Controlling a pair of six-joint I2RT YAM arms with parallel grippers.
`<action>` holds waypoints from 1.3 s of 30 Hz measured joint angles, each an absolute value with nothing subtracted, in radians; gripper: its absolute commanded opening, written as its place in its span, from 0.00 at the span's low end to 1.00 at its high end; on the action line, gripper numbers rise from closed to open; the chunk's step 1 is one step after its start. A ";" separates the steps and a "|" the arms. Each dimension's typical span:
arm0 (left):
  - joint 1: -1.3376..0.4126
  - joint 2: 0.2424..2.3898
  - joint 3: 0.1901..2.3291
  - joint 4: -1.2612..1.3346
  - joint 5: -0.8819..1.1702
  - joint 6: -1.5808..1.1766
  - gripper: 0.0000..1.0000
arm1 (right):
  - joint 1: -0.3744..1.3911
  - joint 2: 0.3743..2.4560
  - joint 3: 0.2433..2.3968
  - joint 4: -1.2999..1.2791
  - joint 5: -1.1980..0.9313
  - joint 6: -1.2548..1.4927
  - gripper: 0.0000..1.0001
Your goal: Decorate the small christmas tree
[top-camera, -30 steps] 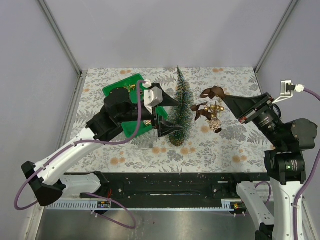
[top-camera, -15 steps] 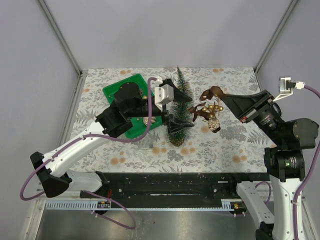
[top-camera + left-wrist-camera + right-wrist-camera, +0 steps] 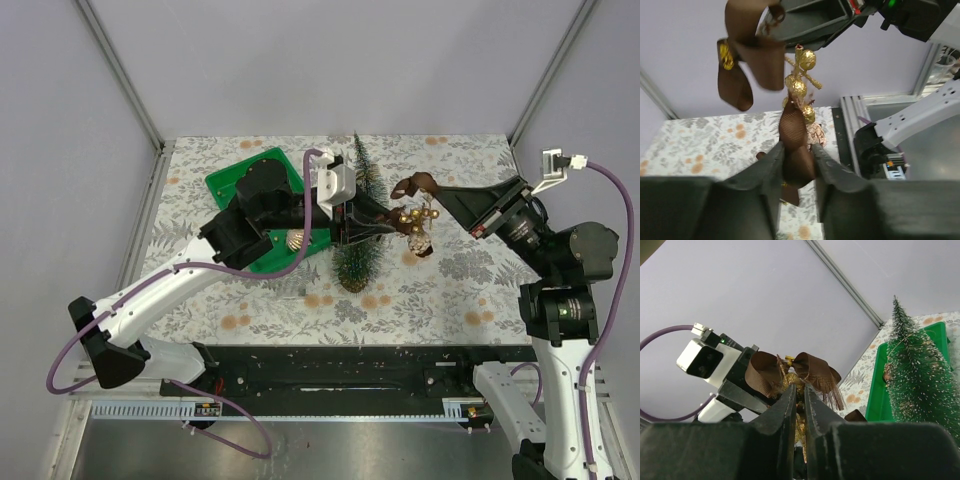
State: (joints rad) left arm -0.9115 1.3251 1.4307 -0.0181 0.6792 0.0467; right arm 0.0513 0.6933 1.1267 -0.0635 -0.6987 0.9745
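The small christmas tree (image 3: pixel 358 258) stands upright on the floral table, and shows in the right wrist view as a frosted green cone (image 3: pixel 920 375). A bow ornament (image 3: pixel 412 222) of brown ribbon and gold beads hangs just right of the tree. My right gripper (image 3: pixel 432 200) is shut on its gold middle (image 3: pixel 799 390), under the brown bow (image 3: pixel 815 371). My left gripper (image 3: pixel 385 222) reaches in front of the tree. Its jaws (image 3: pixel 797 160) are closing on the ornament's lower brown ribbon tail (image 3: pixel 792 127). The gold beads (image 3: pixel 799 82) hang above them.
A green tray (image 3: pixel 240 180) lies at the back left behind the left arm, with a small ornament (image 3: pixel 296 240) at its near edge. Grey walls close the table's sides and back. The black rail with the arm bases runs along the near edge.
My left gripper moved right past the tree to the ornament and began closing on its ribbon tail. The right gripper shifted slightly left, still holding the ornament.
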 measured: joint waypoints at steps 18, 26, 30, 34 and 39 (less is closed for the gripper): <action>-0.871 1.253 1.340 -0.025 0.460 0.177 0.00 | 0.052 0.740 1.073 -0.049 -0.677 0.907 0.00; -0.811 1.248 1.326 0.011 0.395 0.196 0.00 | 0.058 0.837 1.037 0.014 -0.670 0.866 0.00; -0.810 1.241 1.290 0.021 0.388 0.202 0.00 | 0.070 0.887 1.026 0.047 -0.671 0.863 0.00; -0.805 1.238 1.258 0.026 0.384 0.210 0.00 | 0.104 0.929 1.019 0.088 -0.671 0.859 0.00; -0.796 1.231 1.230 0.038 0.377 0.214 0.00 | 0.152 0.965 1.014 0.108 -0.661 0.842 0.02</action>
